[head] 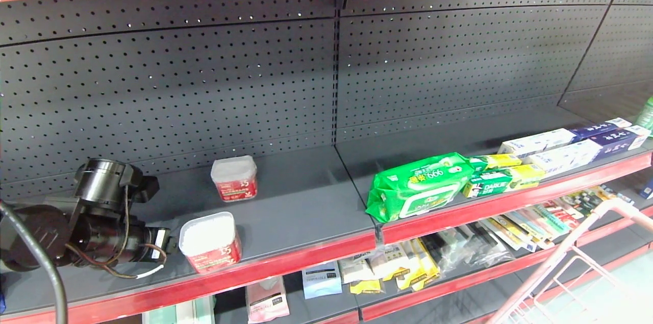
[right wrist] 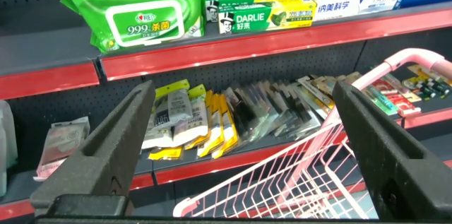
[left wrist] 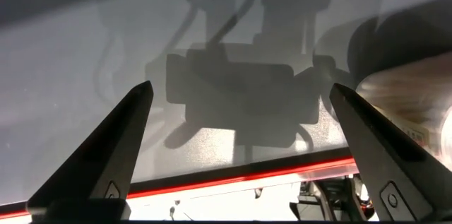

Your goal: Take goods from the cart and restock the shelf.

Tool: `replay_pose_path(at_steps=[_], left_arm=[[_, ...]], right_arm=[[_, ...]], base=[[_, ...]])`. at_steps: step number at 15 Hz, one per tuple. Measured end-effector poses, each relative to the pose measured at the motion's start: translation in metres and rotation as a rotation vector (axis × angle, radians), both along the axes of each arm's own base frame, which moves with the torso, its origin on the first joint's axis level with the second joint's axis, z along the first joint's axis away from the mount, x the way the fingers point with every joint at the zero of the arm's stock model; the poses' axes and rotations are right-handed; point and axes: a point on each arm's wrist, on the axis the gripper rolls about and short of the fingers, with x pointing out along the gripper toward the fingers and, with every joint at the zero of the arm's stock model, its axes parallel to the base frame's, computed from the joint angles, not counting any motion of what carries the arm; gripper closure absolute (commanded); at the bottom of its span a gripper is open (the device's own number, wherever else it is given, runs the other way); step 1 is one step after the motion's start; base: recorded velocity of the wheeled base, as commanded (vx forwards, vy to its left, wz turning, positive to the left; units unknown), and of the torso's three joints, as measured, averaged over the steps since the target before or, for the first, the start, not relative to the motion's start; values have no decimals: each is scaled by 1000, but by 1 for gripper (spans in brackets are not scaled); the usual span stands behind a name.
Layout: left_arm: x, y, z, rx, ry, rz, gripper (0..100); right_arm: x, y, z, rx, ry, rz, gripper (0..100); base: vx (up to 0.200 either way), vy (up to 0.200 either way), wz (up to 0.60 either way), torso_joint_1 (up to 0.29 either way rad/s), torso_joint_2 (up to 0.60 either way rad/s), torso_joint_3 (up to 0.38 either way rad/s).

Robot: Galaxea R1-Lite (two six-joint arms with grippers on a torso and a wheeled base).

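Note:
Two white tubs with red labels stand on the grey shelf [head: 306,212]: one near the front edge [head: 211,241], one farther back [head: 234,178]. My left arm [head: 102,232] lies low over the shelf at the far left, its wrist just left of the front tub. My left gripper [left wrist: 240,88] is open over bare shelf, with that tub [left wrist: 417,104] just outside one finger. My right gripper [right wrist: 244,86] is open and holds nothing. It hangs in front of the shelf above the pink wire cart [right wrist: 304,174].
A green wipes pack [head: 418,186] and toothpaste boxes [head: 556,148] line the shelf's right half along the red front lip [head: 510,201]. The lower shelf holds packets [right wrist: 212,118]. The cart's handle [head: 586,232] rises at the lower right. A pegboard back wall [head: 204,84] closes the shelf.

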Motion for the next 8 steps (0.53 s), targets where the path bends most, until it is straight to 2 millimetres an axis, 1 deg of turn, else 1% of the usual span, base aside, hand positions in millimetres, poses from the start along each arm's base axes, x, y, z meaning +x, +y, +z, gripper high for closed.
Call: replay_pose_path(at_steps=[8], left_arm=[[1, -3, -1, 4, 2, -8, 0]], right_arm=[[0, 0, 0, 0, 0, 0, 0]], base=[[0, 0, 0, 0, 0, 0]])
